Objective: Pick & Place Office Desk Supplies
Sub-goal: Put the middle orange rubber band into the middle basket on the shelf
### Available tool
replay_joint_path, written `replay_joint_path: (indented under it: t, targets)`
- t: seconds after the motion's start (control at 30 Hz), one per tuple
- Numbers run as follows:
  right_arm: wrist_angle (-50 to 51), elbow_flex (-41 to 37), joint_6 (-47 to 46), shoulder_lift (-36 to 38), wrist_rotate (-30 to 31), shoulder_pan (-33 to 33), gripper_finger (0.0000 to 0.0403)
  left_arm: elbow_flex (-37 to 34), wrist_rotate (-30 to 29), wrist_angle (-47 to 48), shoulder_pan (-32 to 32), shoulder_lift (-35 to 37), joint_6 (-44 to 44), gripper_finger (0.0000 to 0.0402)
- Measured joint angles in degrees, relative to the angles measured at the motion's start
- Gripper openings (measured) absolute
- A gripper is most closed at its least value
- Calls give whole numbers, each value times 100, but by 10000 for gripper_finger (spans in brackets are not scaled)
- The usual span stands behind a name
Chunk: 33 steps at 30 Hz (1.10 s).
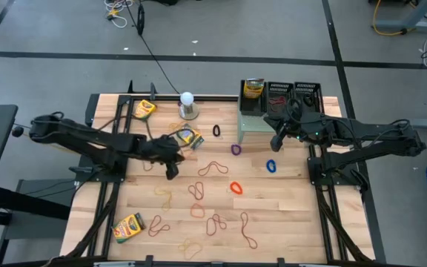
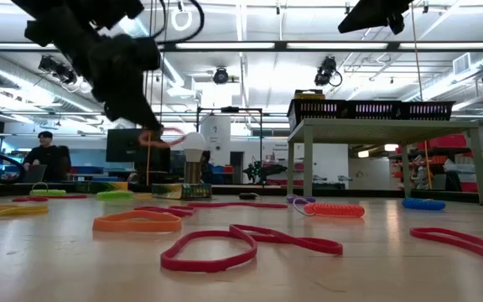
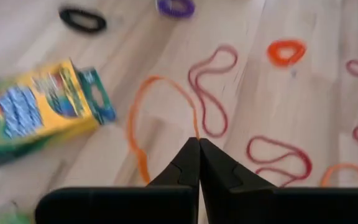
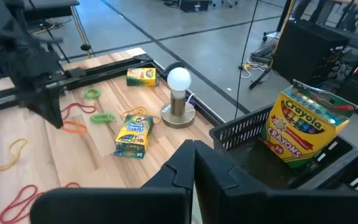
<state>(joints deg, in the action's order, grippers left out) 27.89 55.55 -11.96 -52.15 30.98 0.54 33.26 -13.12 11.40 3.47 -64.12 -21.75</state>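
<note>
The left gripper (image 1: 172, 172) sits left of centre in the high view, its fingers pinched together on a thin orange rubber band (image 3: 143, 124). In the left wrist view this band is a long narrow loop hanging from the fingertips (image 3: 191, 149), and in the low view it dangles above the table at upper left.

Just beside it lies a crayon box (image 1: 189, 137), yellow with green ends and a blue label. Two more boxes lie on the table, one at upper left (image 1: 145, 109) and one at lower left (image 1: 128, 227), and a fourth stands in a black mesh basket (image 1: 252, 97) at upper centre.

Red, orange and tan bands are scattered over the middle and lower wooden table (image 1: 288, 215), with a black (image 1: 216, 130), a purple (image 1: 236, 149) and a blue one (image 1: 271, 166) farther up.

The right gripper (image 1: 276, 143) hangs fully closed and empty near the baskets, right of centre.
</note>
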Motion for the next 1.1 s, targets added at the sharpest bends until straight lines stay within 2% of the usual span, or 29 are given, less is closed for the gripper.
replay_joint_path:
  t: [0.1,0.17,0.27,0.4,0.53,0.63,0.8,0.9,1.03,1.1]
  targets:
    - [-33,11,-115,-122,-179,-2,11,-85,45,-380,-137,162,162,3]
    - [-54,11,-127,-272,-397,-2,11,-268,290,-907,-250,155,242,3]
    - [-253,11,-124,-662,-772,-2,11,-587,706,-2087,-448,-8,335,3]
    - [-795,11,92,-1355,-973,-2,15,-826,1362,-3706,-846,-401,314,3]
    - [-1559,11,703,-2074,-1266,-2,42,-807,2168,-5044,-1163,-899,-21,2]
    - [-2162,11,1203,-2572,-1357,-2,74,-713,2503,-5702,-1307,-1268,-266,2]
    - [-2857,9,2019,-3218,-1364,-2,120,-396,2865,-6103,-1371,-1826,-450,2]
    - [-3169,9,2177,-3466,-1385,-2,138,-199,3001,-6199,-1360,-2050,-440,2]
    - [-3540,9,2314,-3619,-1387,-2,145,-14,3157,-6195,-1362,-2245,-439,3]
    - [-3573,9,2292,-3618,-1385,-2,135,-9,3172,-6190,-1366,-2244,-447,3]
